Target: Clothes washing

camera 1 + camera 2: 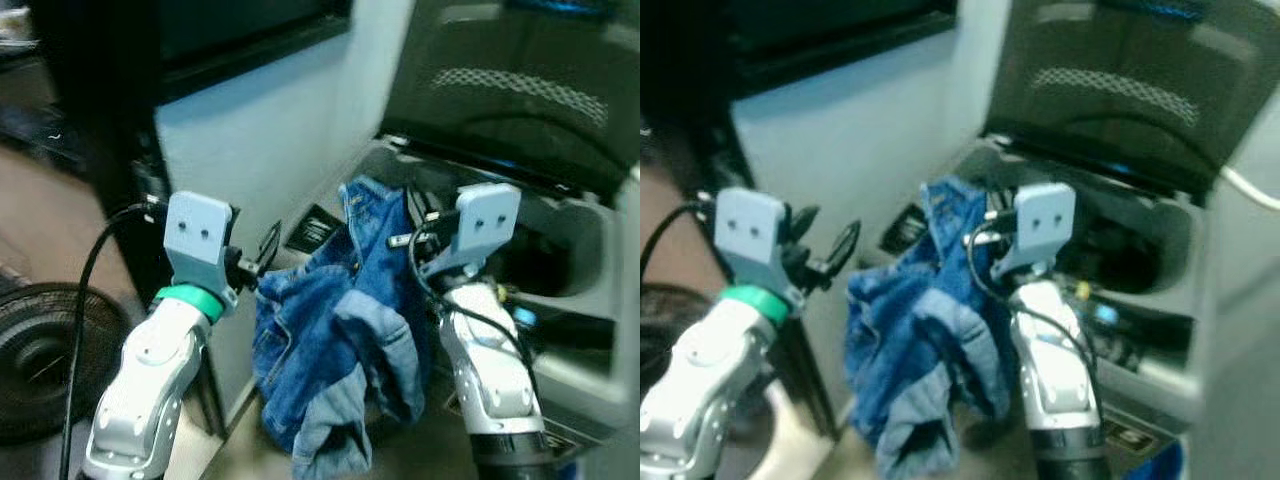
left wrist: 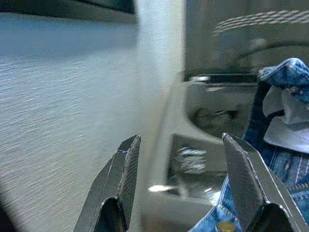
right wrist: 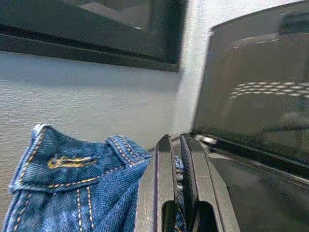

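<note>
A blue denim garment [image 1: 335, 330] hangs in folds down the front left corner of a top-loading washing machine [image 1: 590, 215], whose dark lid [image 1: 520, 90] stands raised. My right gripper [image 1: 412, 225] is shut on the garment's upper edge, and in the right wrist view denim [image 3: 82, 188] is pinched between the closed fingers [image 3: 161, 164]. My left gripper [image 1: 262, 252] is open just left of the cloth, level with its upper part. In the left wrist view its fingers [image 2: 123, 169] stand wide apart, and the denim [image 2: 285, 159] lies beside one finger without being between them.
A white wall [image 1: 260, 140] runs behind the left arm, under a dark frame [image 1: 250, 40]. The machine's tub opening [image 1: 545, 265] is dark, right of my right gripper. A round black fan [image 1: 40, 360] sits on the floor at the lower left.
</note>
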Robot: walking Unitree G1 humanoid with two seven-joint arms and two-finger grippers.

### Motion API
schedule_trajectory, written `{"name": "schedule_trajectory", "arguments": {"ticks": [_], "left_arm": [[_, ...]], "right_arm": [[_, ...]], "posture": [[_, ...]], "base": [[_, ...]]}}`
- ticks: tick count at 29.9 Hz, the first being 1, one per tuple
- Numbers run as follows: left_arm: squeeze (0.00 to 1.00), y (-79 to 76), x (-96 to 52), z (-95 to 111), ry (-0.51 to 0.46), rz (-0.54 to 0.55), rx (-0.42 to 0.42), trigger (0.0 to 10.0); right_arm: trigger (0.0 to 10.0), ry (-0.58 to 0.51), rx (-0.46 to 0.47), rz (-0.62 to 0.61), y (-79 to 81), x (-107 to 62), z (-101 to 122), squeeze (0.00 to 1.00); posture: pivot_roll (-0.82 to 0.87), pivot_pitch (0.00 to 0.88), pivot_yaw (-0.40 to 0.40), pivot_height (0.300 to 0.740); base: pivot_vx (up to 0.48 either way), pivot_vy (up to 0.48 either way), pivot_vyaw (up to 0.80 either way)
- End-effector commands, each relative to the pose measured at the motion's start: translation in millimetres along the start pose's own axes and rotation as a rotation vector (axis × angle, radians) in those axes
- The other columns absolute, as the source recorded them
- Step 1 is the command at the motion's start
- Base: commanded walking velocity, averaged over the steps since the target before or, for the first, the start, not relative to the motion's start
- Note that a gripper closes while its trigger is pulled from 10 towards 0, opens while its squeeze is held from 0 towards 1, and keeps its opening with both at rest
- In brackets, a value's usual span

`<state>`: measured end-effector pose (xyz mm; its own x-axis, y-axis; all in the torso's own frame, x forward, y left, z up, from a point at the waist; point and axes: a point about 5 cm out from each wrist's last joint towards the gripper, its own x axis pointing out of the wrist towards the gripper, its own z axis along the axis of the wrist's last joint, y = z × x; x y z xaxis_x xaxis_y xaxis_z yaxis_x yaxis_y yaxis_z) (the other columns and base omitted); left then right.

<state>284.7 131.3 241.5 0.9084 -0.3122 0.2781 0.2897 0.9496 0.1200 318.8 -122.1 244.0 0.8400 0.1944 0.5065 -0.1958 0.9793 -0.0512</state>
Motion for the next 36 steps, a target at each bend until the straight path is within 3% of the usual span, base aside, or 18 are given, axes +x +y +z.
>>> {"name": "schedule_trajectory", "arguments": {"ticks": [1, 22, 36], "left_arm": [[0.00, 0.2, -2.0, -1.3, 0.008, -0.002, -0.004, 10.0], [0.00, 3.0, -0.3, 1.4, -0.002, 0.025, -0.005, 10.0], [0.00, 4.0, -0.8, 0.3, 0.002, 0.041, -0.013, 10.0]], "right_arm": [[10.0, -0.037, 0.001, -0.013, -2.5, 1.8, 7.0, 0.00], [10.0, -0.034, 0.010, -0.023, -3.7, 3.2, 6.2, 0.00], [10.0, -0.022, -0.003, -0.015, -3.0, 2.7, 4.2, 0.00]], "posture": [[0.10, 0.001, 0.000, 0.740], [0.10, 0.006, -0.001, 0.740], [0.10, 0.010, -0.006, 0.740]], "base": [[0.000, 0.000, -0.80], [0.000, 0.000, -0.79], [0.000, 0.258, 0.00]]}}
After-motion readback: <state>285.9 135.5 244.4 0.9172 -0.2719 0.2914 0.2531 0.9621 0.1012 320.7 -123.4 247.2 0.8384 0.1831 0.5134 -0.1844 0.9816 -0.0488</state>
